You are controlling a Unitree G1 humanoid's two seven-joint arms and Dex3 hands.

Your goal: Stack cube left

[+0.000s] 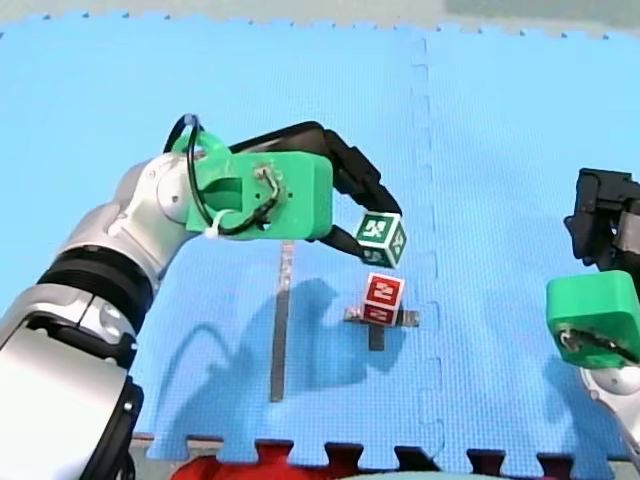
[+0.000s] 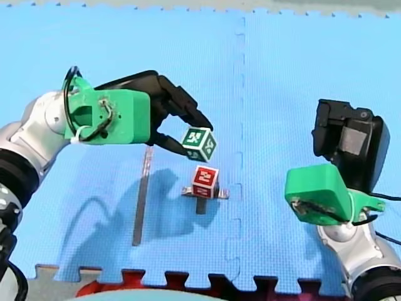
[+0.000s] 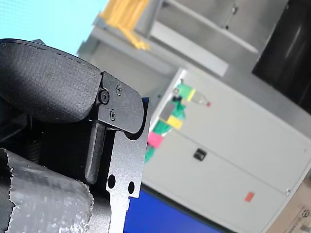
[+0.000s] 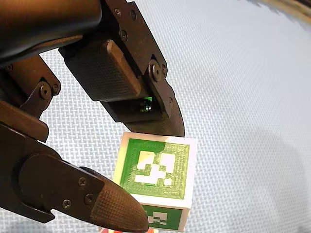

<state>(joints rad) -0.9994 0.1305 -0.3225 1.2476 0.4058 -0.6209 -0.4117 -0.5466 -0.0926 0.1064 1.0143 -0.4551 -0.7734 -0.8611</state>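
heads: left hand [image 2: 166, 113] over blue mat [image 2: 301, 56] centre, fingers clamped on green cube [image 2: 199, 143], tilted, just above red cube [image 2: 205, 180], which sits on a tape cross | second wrist: fingertips [image 4: 114, 208] pinch green cube's opposite sides | first wrist: grey cabinet [image 3: 233, 145] | right hand [image 2: 348, 141] by mat's right side, holds nothing, open or closed cannot tell | cubes: 2, one green, one red

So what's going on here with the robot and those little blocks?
The robot's left hand pinches a green cube and holds it, tilted, in the air just above a red cube. The red cube sits on a gray tape mark on the blue foam mat. The green one isn't set down yet. The right hand is off to the side, holding nothing.
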